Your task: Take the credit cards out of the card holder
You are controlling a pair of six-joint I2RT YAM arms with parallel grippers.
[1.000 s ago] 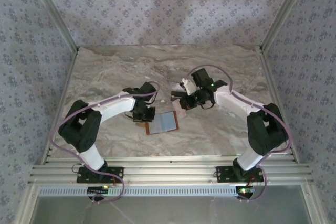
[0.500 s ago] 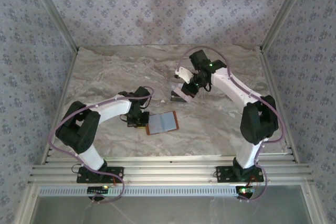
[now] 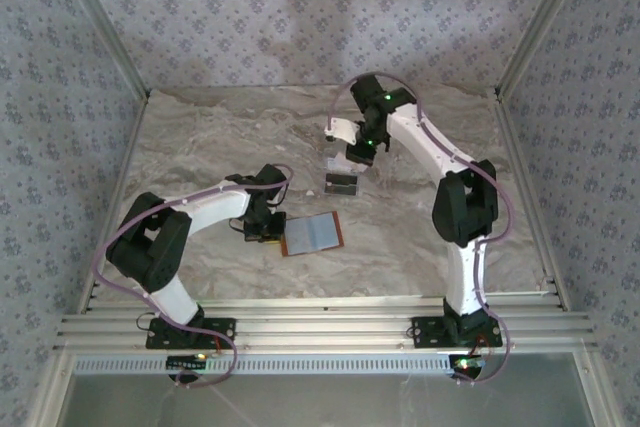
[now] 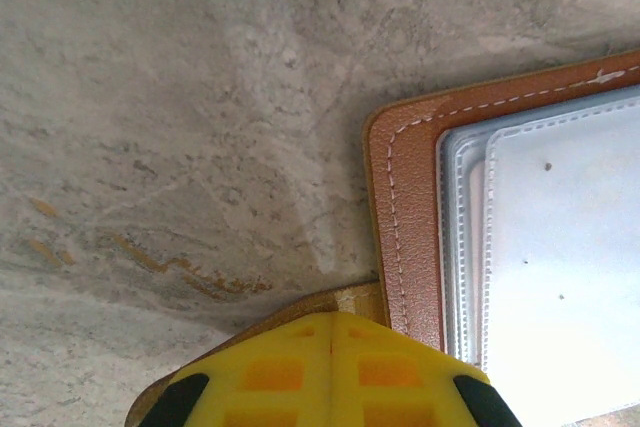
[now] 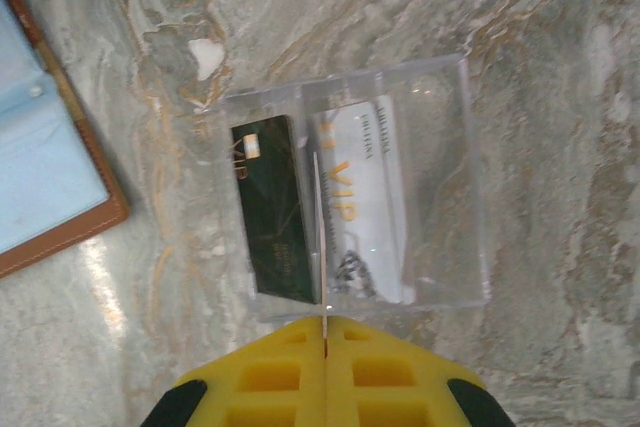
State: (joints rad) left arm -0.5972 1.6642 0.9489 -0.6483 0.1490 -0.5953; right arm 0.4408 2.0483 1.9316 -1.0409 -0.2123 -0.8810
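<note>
Hovering clenched on a thin card, my right gripper (image 5: 325, 379) sits over the rack (image 5: 445, 197), where a dark card (image 5: 270, 212) and a white card (image 5: 365, 207) lie side by side. The card holder (image 3: 312, 234) lies open mid-frame on the surface (image 3: 200, 147), lower left of that gripper, long axis left-right. My left gripper (image 4: 330, 367), also clenched, is at its left edge, far nearer.

A clear two-compartment plastic rack (image 3: 342, 184) (image 5: 445, 187) sits on a grey marbled worktop (image 3: 220, 137), enclosed by floral-patterned walls (image 3: 300, 7) and aluminium rails (image 3: 320, 327).
</note>
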